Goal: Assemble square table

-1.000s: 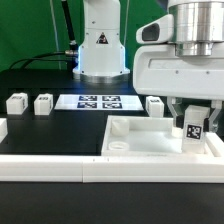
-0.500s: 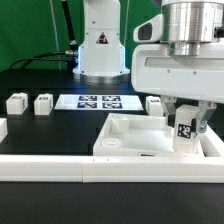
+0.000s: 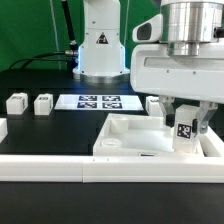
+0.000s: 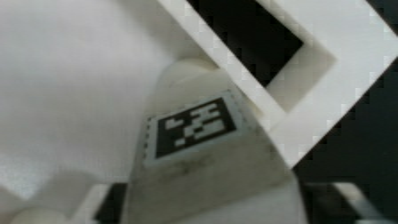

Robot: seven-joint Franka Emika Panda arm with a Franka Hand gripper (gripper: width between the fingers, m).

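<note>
The white plastic square tray-like table panel with a raised rim (image 3: 135, 152) lies flat on the black tabletop (image 3: 45, 135) in the lower right of the exterior view, its front wall against the long white border rail (image 3: 60, 170) that runs along the bottom of the frame. A small white block leg with a black-and-white tag (image 3: 187, 133) stands upright inside the tray's right-hand part, close to the front rim. The end effector (image 3: 188, 127) hangs over it with one finger on each side of the leg; whether the fingers clamp the leg or stand clear of it I cannot tell. In the wrist view the tagged leg (image 4: 199, 150) fills the middle, with the tray's rim (image 4: 267, 60) meeting at a corner behind it. A small round boss (image 3: 118, 145) sits in the tray's left corner. Further white block legs rest apart on the tabletop: two at the left (image 3: 15, 102) (image 3: 44, 103), one just behind the tray (image 3: 154, 104). The marker board (image 3: 98, 101) lies between them.
</note>
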